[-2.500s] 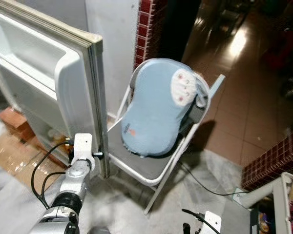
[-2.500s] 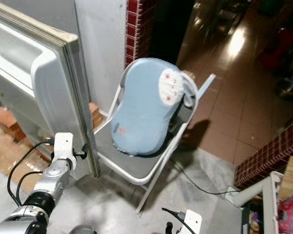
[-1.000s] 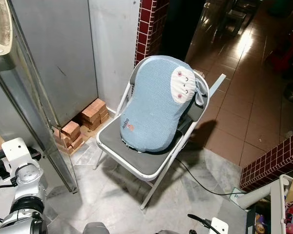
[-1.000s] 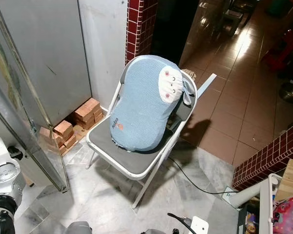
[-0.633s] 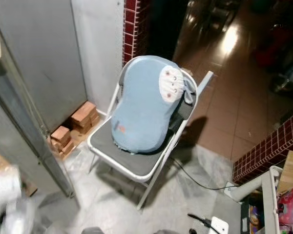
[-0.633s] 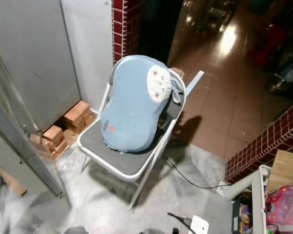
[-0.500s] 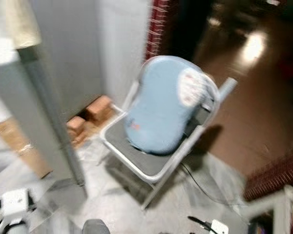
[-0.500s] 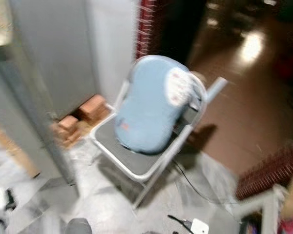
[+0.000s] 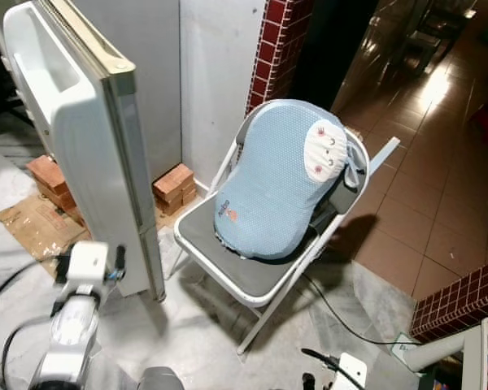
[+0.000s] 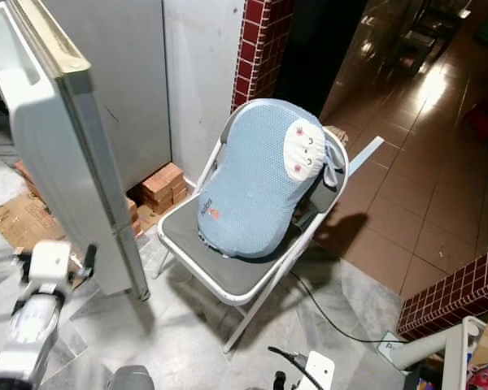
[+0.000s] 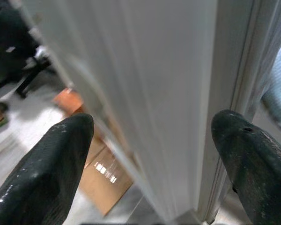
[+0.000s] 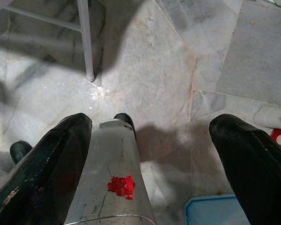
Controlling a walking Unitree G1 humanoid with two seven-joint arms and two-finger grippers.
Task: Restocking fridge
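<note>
Fridge door (image 9: 73, 138): white, standing open edge-on at about 9 o'clock in the head views; moulded inner shelf pockets face away toward 10 o'clock; beige gasket strip along its top edge; no brand or writing can be read on it
Left end effector (image 11: 150, 154): fingers spread wide, one on each side of the door's edge in the left wrist view; nothing gripped; whether a finger touches the door I cannot tell
Left arm (image 9: 73, 321): silver, with a white wrist block and black cables, at about 7 o'clock, just beside the door's lower part
Right end effector (image 12: 150, 154): fingers wide apart, holding nothing, pointing down at the floor; a silver leg part with a red mark sits between them
Folding chair (image 9: 252, 280): white metal frame, dark grey seat, at centre, just to the 3 o'clock side of the door
Cushion (image 9: 276, 183): pale blue, propped on the seat against the backrest; white patch with small red marks near its top; a small orange label low on its front with dark lettering too small to read
Bricks (image 9: 175, 185): stacked against the wall between door and chair; more at 9 o'clock behind the door
Cardboard (image 9: 32, 227): flattened on the floor at 8 o'clock
Floor (image 12: 150, 61): grey marble slabs near the robot; brown glossy tiles toward 2 o'clock
Cable (image 9: 342, 313): black, trailing from under the chair toward 4 o'clock
</note>
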